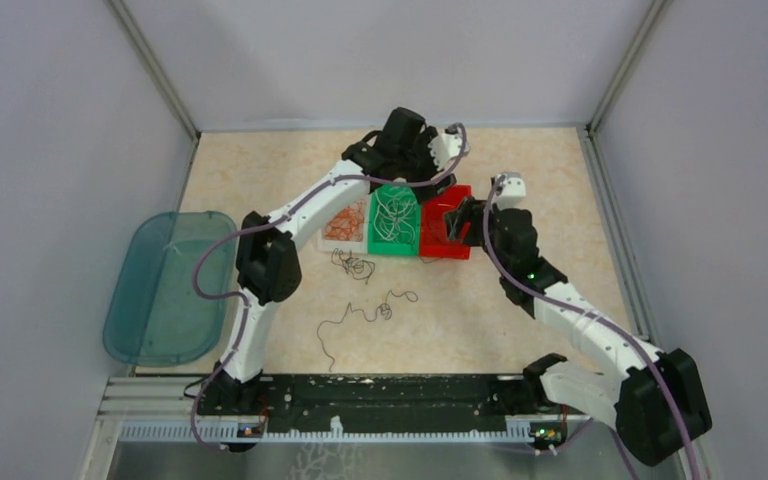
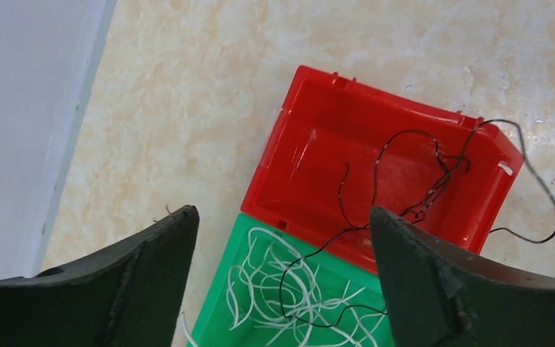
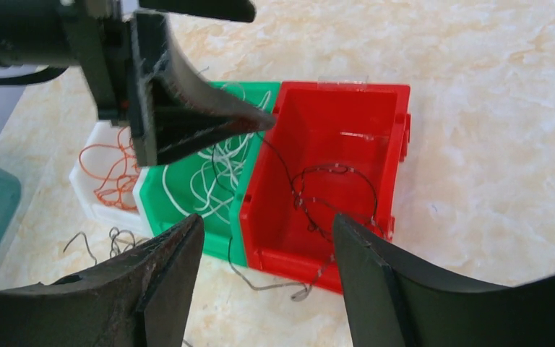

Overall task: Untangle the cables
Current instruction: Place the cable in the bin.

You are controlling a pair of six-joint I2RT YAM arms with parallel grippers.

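Sorting step, drop-off: black cable [image 2: 433, 191] lies in red bin [image 2: 325, 144], tail trailing into green bin [image 1: 393, 248]. Left pincer [image 2: 282, 217] released above bins. Right pincer [image 3: 267, 224] released, empty. Next, likely: pinch loose black cables [image 1: 360, 267] on surface [image 1: 520, 300], just before bins; thin strands need precise closing.

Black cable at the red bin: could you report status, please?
Left gripper open, empty. Right gripper open, empty. Black cable in red bin, draped over rim into green bin.
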